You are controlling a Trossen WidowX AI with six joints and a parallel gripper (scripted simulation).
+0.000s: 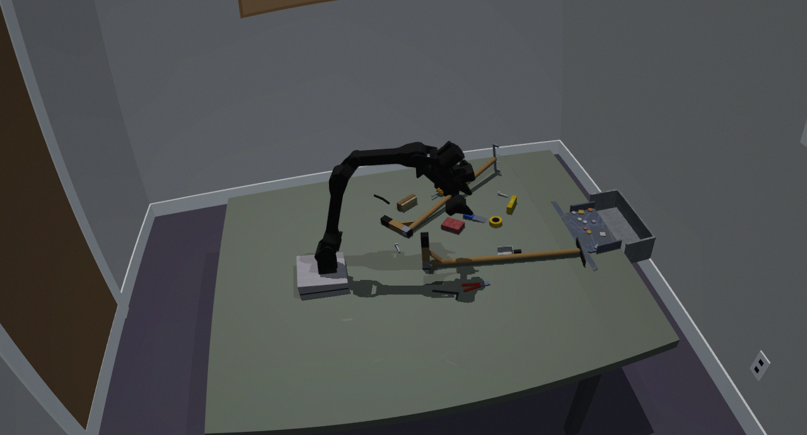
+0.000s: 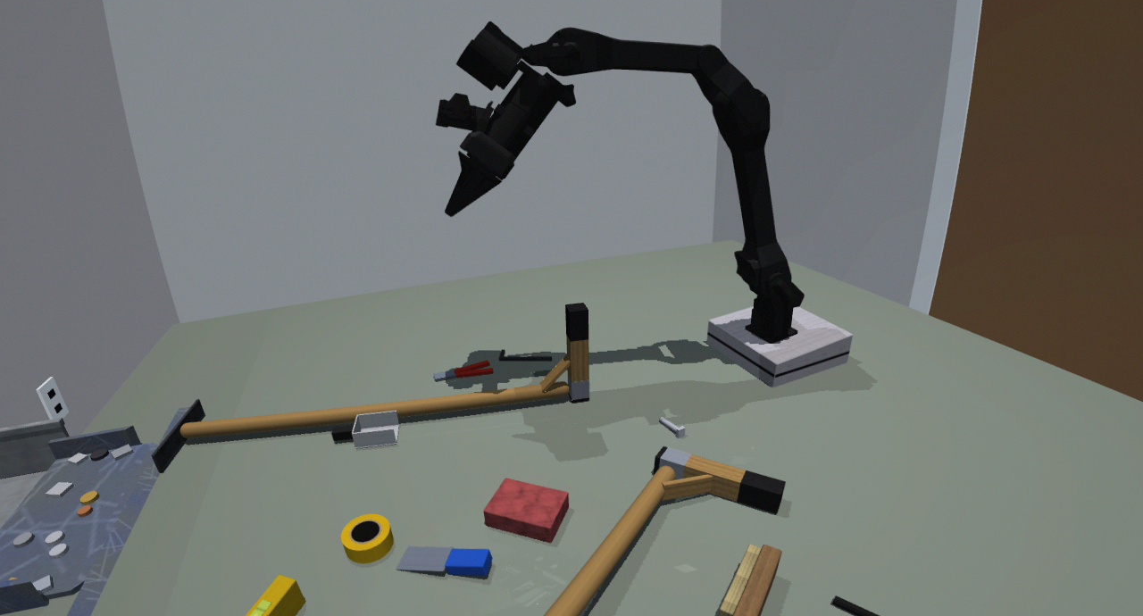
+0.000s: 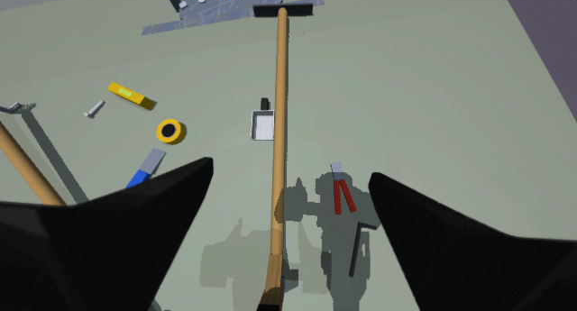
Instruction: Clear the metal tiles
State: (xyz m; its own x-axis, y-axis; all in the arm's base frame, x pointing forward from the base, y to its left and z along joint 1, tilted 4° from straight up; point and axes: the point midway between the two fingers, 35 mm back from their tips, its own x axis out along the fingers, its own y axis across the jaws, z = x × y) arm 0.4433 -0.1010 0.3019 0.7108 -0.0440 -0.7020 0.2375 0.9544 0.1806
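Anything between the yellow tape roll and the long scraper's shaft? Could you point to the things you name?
Yes: the small white tray (image 1: 505,251) (image 2: 375,430) (image 3: 262,125), right beside the long scraper (image 1: 507,258) (image 2: 279,420) (image 3: 280,77). Wrist view shows it best, with bare tabletop from there to the yellow tape roll (image 1: 495,217) (image 2: 352,546) (image 3: 179,137).

Before me stands the table (image 1: 316,364) (image 2: 265,340) (image 3: 433,104), greyish green. On it I see the long scraper (image 1: 507,258) (image 2: 296,421) (image 3: 280,122), its blade end by the steel bench plate (image 1: 592,242) (image 2: 87,548) (image 3: 216,13). A small white tray (image 1: 505,250) (image 2: 375,430) (image 3: 262,125) sits just beside its shaft. Red-handled pliers (image 1: 471,287) (image 2: 472,369) (image 3: 339,196) lie near a black hex key (image 1: 446,291) (image 2: 525,358) (image 3: 355,250). Elsewhere lie a red block (image 1: 452,225) (image 2: 526,509), a yellow tape roll (image 1: 490,224) (image 2: 348,542) (image 3: 180,132) and a blue-handled putty knife (image 1: 474,218) (image 2: 468,562) (image 3: 139,178).
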